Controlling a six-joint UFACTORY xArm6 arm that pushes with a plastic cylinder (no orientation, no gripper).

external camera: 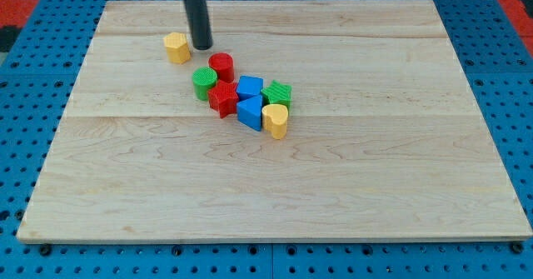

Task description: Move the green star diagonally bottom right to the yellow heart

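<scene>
Risking: my tip (201,46), no hand to clench, near top edge, dragging neighbours.
Cause: green star (278,93) touches yellow heart (276,119), blue blocks (249,87).

A pale wooden table (275,187) is filling most of the view, its planks running from the view's left to the view's right with faint seams showing between them. Even, soft light is falling across it, casting only short shadows. Beyond all four edges of the table, a blue pegboard surface (33,96) dotted with regular dark holes is showing. At the top left and top right corners, slivers of red surface (17,0) are peeking in.
</scene>
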